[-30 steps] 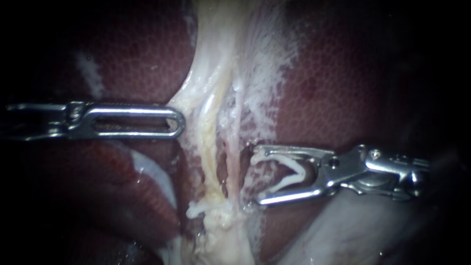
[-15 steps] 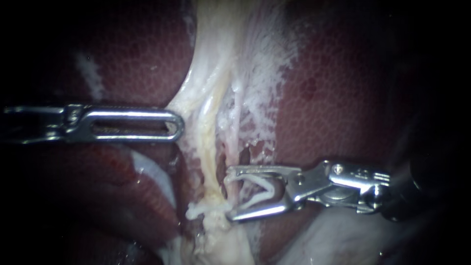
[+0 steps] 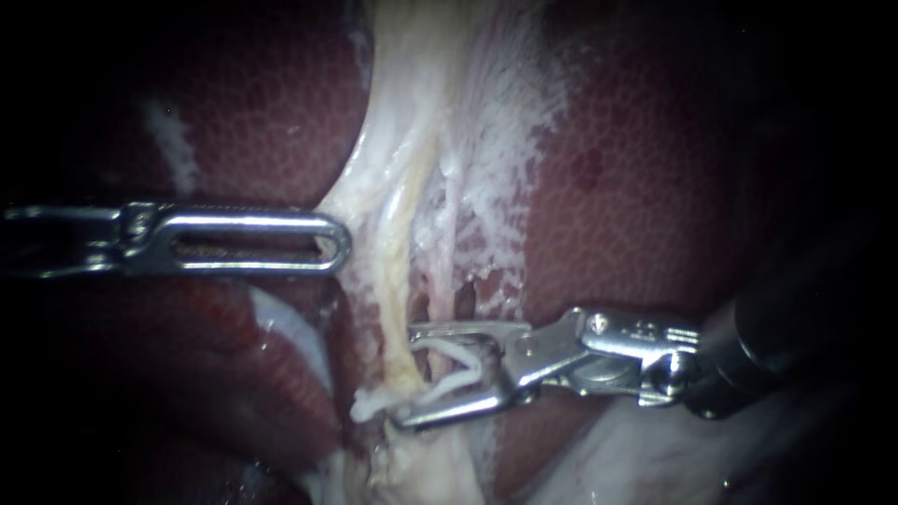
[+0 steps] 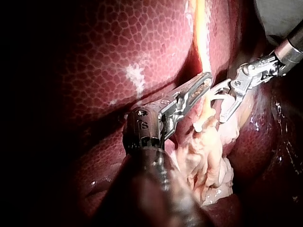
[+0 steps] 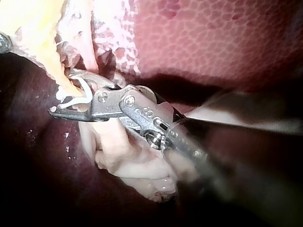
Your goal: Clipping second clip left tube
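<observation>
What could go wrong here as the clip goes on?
The lower jaw of the right instrument sits beside the white clip already on the left tube; it might snag or overlap it. The jaws also cross the thinner tube, so the loaded clip may catch both tubes.

In the endoscope view the light falls hardest on the pale tissue band [image 3: 412,187], and the liver [image 3: 645,187] either side of it stays dark red, fading to near black only at the frame edges. Glare streaks the left instrument [image 3: 337,243] and right instrument [image 3: 404,376] beside the band, and the clip [image 3: 477,365] shines white.
</observation>
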Controlling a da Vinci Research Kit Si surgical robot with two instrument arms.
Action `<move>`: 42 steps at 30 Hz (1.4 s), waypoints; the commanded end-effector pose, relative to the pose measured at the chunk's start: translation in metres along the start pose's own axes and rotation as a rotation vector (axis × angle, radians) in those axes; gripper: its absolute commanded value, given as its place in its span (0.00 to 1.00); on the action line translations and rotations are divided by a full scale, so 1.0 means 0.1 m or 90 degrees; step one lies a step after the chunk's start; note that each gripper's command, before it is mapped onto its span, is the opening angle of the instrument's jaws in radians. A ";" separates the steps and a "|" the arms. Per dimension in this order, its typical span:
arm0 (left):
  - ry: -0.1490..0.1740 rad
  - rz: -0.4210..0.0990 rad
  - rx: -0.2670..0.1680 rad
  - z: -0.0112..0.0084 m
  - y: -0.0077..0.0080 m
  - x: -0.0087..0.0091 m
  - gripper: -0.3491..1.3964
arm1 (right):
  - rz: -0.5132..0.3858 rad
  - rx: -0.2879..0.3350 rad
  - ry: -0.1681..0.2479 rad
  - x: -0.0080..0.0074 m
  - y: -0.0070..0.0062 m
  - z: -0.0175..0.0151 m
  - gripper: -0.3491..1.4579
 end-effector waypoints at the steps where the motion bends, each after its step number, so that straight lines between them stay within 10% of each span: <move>1: 0.000 0.000 0.000 0.000 0.000 0.000 0.00 | 0.002 0.001 0.000 0.001 -0.001 0.002 0.51; 27: 0.000 0.001 -0.001 0.002 -0.001 0.002 0.00 | 0.013 0.027 -0.008 0.000 0.003 0.032 0.44; 35: 0.000 0.001 -0.001 0.002 -0.001 0.002 0.00 | 0.016 -0.030 -0.028 0.001 0.017 0.027 0.01; 42: -0.001 0.001 -0.001 0.002 -0.001 0.002 0.00 | 0.016 -0.032 -0.030 -0.002 0.019 0.027 0.00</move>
